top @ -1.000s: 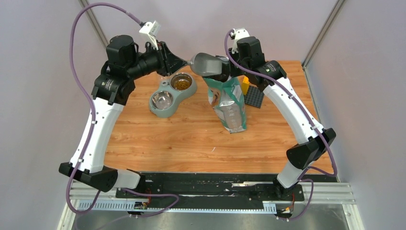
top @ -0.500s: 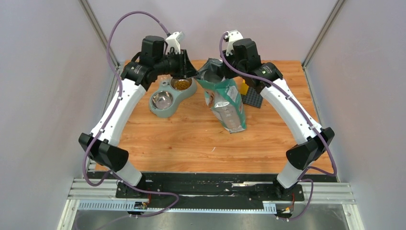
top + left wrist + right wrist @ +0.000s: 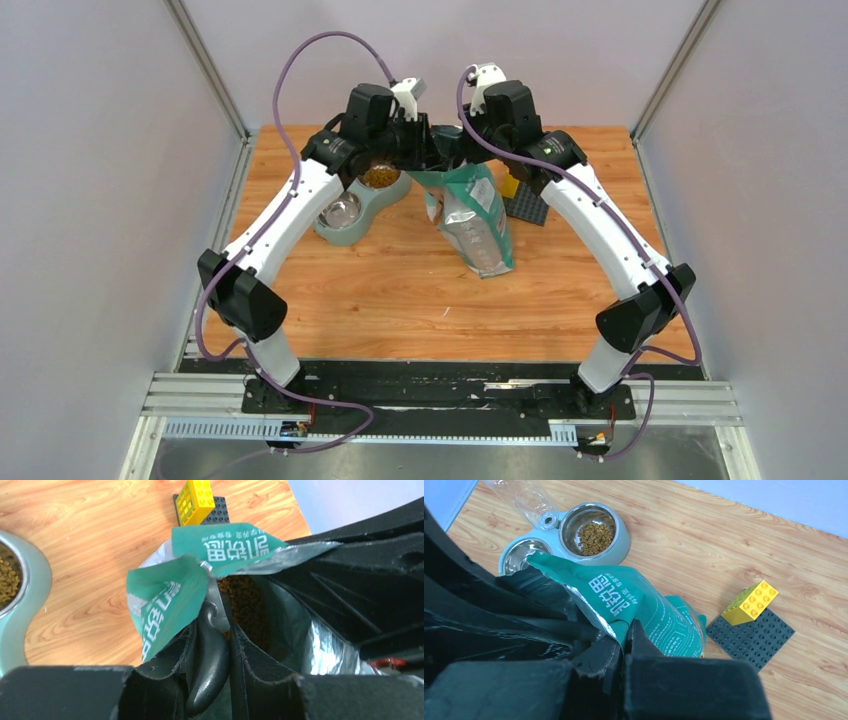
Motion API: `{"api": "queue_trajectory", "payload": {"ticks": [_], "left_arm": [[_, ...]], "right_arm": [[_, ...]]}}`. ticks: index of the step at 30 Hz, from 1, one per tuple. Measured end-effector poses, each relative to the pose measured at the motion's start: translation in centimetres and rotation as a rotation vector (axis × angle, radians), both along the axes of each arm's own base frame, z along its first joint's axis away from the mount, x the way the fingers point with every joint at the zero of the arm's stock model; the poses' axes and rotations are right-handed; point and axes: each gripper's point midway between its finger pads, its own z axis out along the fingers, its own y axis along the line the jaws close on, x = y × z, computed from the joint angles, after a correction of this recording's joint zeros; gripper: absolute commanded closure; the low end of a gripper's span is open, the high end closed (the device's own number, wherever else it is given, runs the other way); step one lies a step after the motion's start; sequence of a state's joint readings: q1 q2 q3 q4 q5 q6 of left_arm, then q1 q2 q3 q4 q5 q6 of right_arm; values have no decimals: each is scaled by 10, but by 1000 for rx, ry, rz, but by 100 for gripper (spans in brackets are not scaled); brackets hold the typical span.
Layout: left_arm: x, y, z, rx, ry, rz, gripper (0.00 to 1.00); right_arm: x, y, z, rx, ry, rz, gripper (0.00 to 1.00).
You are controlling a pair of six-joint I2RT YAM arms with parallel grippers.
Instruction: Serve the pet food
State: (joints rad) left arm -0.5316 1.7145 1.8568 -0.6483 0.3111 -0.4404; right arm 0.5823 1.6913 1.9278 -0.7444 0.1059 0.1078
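Left pincer (image 3: 212,635) swung across to the green-and-white foil bag (image 3: 165,597), gripping the grey metal scoop (image 3: 207,662); right pincer (image 3: 624,640) pinched the bag's rim. Rim slippage could spill brown kibble pellets (image 3: 247,605).

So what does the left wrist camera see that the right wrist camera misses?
Only the left wrist view looks into the bag: pet food inside, and the scoop handle clamped in the left end effector. Only the right wrist view shows the empty second bowl; both show the right end effector pinching the bag's edge. Both show the bag, filled bowl, yellow block and black plate.
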Motion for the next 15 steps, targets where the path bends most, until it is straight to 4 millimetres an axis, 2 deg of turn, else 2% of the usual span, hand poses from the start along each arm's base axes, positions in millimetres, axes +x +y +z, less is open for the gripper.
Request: {"api": "queue_trajectory", "payload": {"ticks": [4, 15], "left_arm": [[7, -10, -7, 6, -10, 2, 100], [10, -21, -12, -10, -10, -30, 100]], "right_arm": [[1, 3, -1, 5, 1, -3, 100], [5, -2, -1, -2, -5, -34, 100]]}}
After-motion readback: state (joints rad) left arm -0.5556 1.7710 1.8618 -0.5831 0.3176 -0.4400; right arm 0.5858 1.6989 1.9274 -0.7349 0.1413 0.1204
